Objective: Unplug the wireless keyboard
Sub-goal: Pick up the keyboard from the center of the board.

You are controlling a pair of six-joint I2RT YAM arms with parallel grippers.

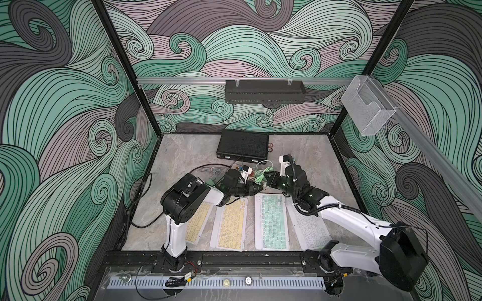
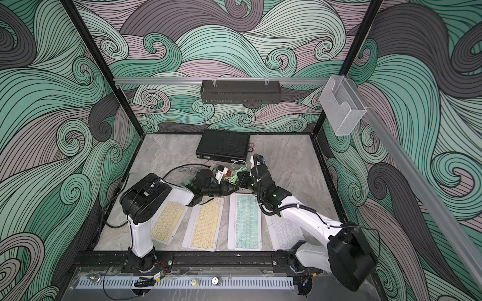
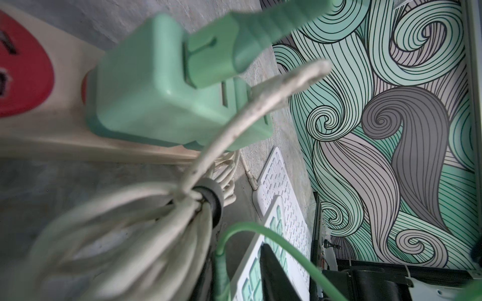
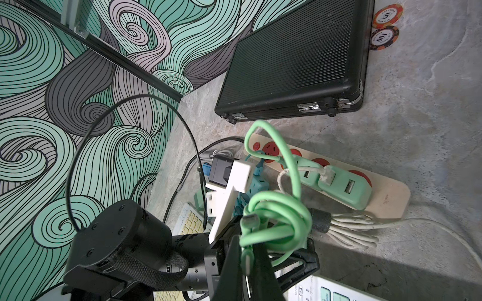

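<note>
left gripper and right gripper meet at 12 o'clock of the mint-keyed white keyboard.
right gripper pinches the coiled mint-green cable; left gripper's spread: part open.

case: black, ribbed, matt; metal latches
power strip: cream plastic, matt
charger: mint plastic, smooth
white cable: scuffed, dull
tabletop: grey stone-look, matt

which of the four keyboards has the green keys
The mint-keyed keyboard, lying between a yellow-keyed keyboard and the white keyboard. The fourth keyboard is yellow-keyed too.
</note>
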